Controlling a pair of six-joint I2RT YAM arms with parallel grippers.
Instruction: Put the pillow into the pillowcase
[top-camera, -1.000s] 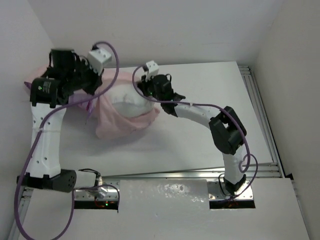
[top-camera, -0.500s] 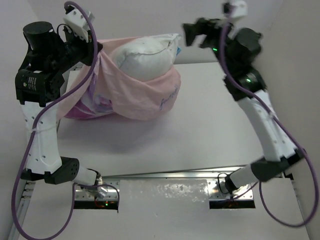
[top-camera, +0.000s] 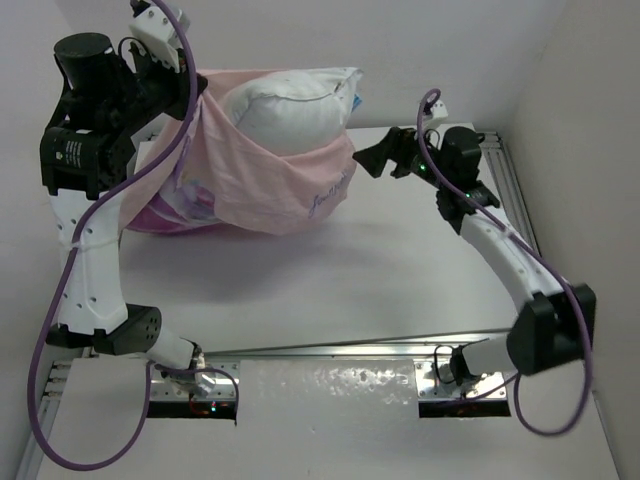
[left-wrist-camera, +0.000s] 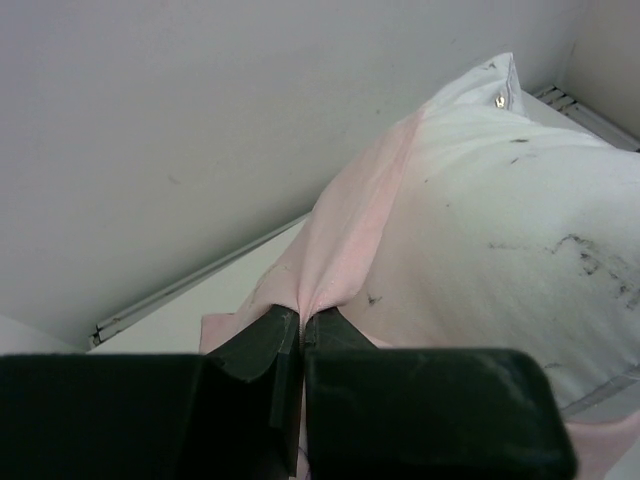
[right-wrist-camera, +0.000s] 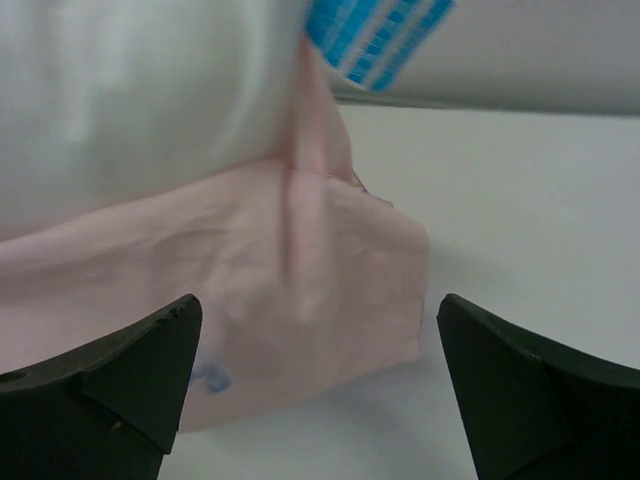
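We see the pillow (top-camera: 290, 100) as a plump white cushion with faint dark smudges and a blue-striped tag (right-wrist-camera: 375, 35) at one corner. It bulges out of the mouth of the pillowcase (top-camera: 260, 190), a thin, creased pale pink cloth that sags around it like a sling, with purple print showing low on the left. Both hang over the far left of the white table (top-camera: 400, 260). Our left arm stands tall, and the left gripper (left-wrist-camera: 300, 340) is pinched tight on a gathered fold of the case's hem. Our right arm reaches across, and the right gripper (right-wrist-camera: 318, 320) is spread wide, holding nothing, facing the case's right corner.
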